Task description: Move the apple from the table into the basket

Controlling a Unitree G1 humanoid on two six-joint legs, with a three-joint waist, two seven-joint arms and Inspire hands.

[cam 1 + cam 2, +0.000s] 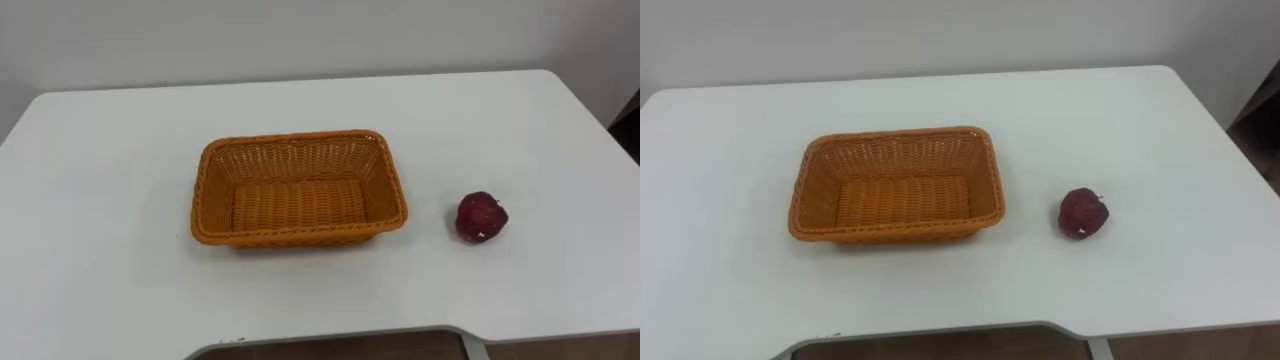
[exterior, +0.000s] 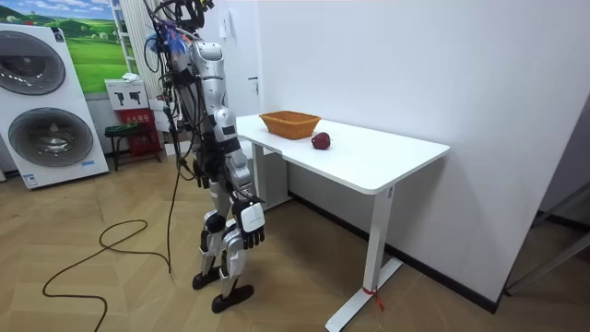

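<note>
**Status.** The apple (image 1: 481,217) lies on the white counter (image 1: 120,150), to the right of the wicker basket (image 1: 297,139) and clear of its rim, level with the basket's near half. The basket holds nothing. The robot stands at the counter's edge, facing the basket. In the room view its right hand (image 2: 249,221) hangs at its side, below counter height and well back from the basket. The fingers are slack and hold nothing.

**Step in hand.** By my judgement this is the reach for the apple, not yet begun.

**Recommendations.**
- The right hand is the better choice, since the apple lies on that side of the basket.
- Bring the hand down from above with the fingers spread wide.
- Close round the fruit's widest part, not its top. It is round and would likely roll toward or away from the basket if nudged.
- Lift it higher than the basket's right wall before moving across. The basket looks light and could slide if the rim is caught.
- Let go low over the middle of the basket floor.

**Count.**
- Apple: one.
- Basket: one.
- Counter: one.
</note>
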